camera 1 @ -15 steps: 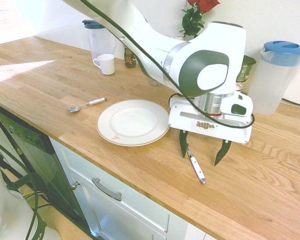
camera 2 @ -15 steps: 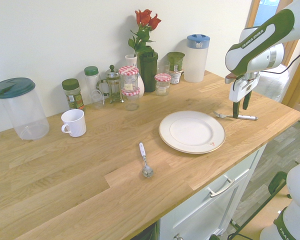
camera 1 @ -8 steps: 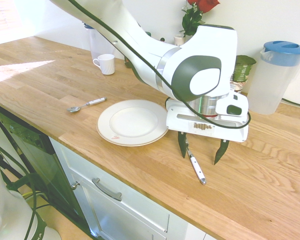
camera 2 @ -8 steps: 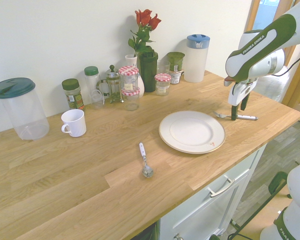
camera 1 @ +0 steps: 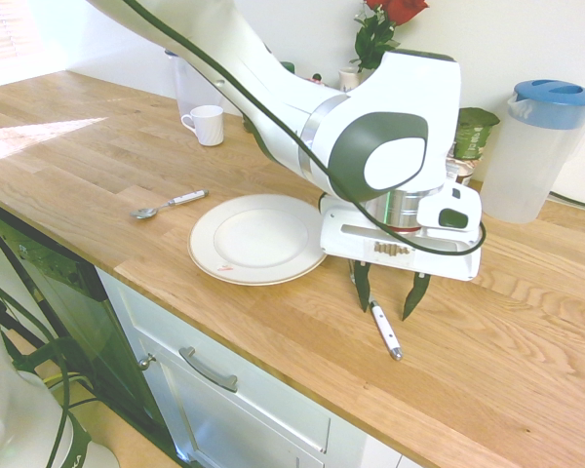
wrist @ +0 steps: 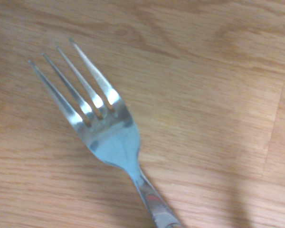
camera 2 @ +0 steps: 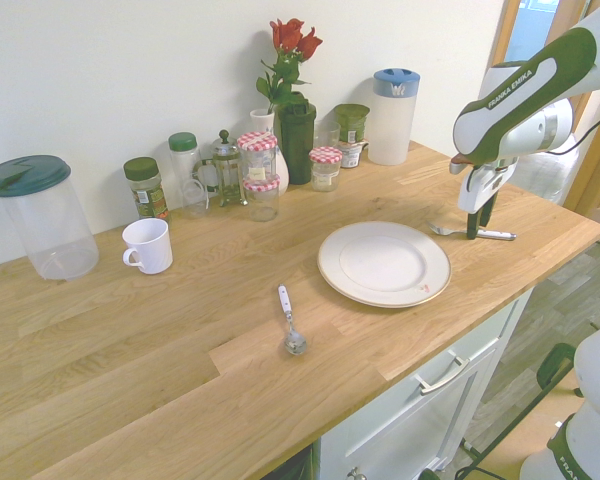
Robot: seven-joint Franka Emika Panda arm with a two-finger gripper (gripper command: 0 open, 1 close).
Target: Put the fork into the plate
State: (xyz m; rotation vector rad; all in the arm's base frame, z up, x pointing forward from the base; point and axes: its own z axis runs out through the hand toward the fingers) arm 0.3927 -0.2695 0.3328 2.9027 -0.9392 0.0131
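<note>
The fork (camera 1: 384,331) lies flat on the wooden counter to the right of the plate (camera 1: 259,238), its white handle pointing toward the front edge. My gripper (camera 1: 386,297) stands low over the fork's neck with one dark finger on each side, still apart with a gap between them. From the other side, the gripper (camera 2: 477,225) hides the middle of the fork (camera 2: 499,235); the empty plate (camera 2: 384,262) sits to its left. The wrist view shows the fork's silver tines (wrist: 111,137) resting on the wood.
A white-handled spoon (camera 1: 169,205) lies left of the plate. A white mug (camera 2: 148,245), jars, a vase of roses (camera 2: 295,125) and a blue-lidded jug (camera 1: 536,146) line the back wall. The counter's front edge runs close to the fork.
The fingers have drawn closer together around the fork's neck. The hand has sunk slightly and shifted a little toward the plate. The fork has not moved.
</note>
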